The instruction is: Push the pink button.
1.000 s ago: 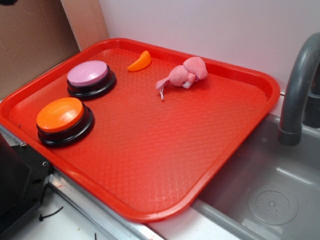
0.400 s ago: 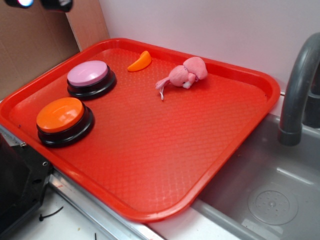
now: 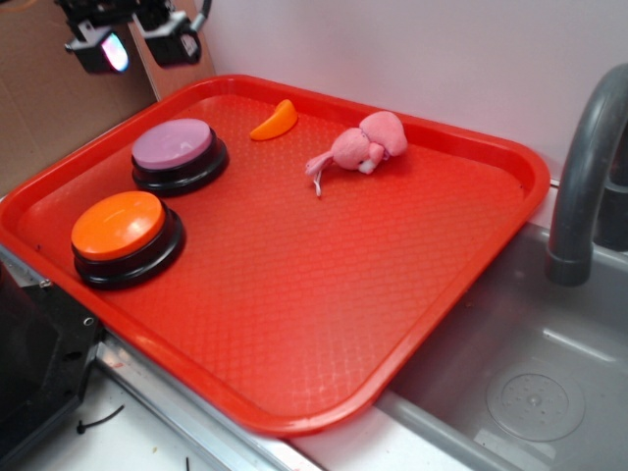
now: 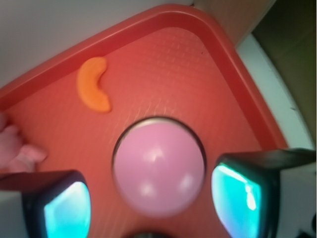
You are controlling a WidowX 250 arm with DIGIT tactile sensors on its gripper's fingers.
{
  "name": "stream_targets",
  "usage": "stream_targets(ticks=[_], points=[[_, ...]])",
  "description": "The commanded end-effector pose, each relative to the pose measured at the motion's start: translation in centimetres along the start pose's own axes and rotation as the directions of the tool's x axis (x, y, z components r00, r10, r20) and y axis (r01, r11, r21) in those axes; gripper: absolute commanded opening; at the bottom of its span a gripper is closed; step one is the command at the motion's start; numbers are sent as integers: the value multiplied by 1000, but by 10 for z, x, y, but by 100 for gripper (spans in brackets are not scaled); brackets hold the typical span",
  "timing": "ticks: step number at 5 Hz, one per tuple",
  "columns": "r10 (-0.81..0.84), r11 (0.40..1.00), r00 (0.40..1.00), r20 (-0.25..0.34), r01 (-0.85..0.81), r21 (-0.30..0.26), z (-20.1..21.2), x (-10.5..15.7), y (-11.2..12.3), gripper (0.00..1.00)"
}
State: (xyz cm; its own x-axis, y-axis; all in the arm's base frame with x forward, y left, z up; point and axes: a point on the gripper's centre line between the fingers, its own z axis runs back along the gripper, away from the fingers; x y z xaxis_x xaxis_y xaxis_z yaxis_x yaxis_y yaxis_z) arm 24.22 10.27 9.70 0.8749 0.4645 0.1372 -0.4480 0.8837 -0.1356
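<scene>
The pink button (image 3: 174, 145) has a pale lilac dome on a black base and sits at the back left of the red tray (image 3: 461, 255). In the wrist view the pink button (image 4: 158, 167) lies below, between my two fingers. My gripper (image 3: 137, 44) hangs in the air above and behind the button, at the top left of the exterior view. It is open, with nothing held; the gripper (image 4: 153, 206) shows teal-lit pads (image 4: 67, 210) on either side.
An orange-topped button (image 3: 120, 228) stands in front of the pink one. An orange crescent piece (image 3: 276, 122) and a fuzzy pink plush toy (image 3: 361, 146) lie at the tray's back. A sink (image 3: 530, 383) with a grey faucet (image 3: 587, 167) is at the right.
My gripper has come down into view at the top left, moving lower and to the right toward the pink button. The things on the tray have not moved.
</scene>
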Motion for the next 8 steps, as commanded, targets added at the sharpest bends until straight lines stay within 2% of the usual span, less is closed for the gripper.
stream_targets(ticks=[1,3,4,5,7,8], points=[[-24,998,1000,-6,25,62,-35,11,10,100],[-76,991,994,-74,84,109,-44,-7,2,100],[-86,990,992,-88,95,100,-40,-11,-2,100],[-87,990,991,-97,97,100,-35,-11,-2,100],[-107,992,992,-60,111,68,-5,-5,0,100],[-92,991,991,-95,101,92,1,-4,-3,100]])
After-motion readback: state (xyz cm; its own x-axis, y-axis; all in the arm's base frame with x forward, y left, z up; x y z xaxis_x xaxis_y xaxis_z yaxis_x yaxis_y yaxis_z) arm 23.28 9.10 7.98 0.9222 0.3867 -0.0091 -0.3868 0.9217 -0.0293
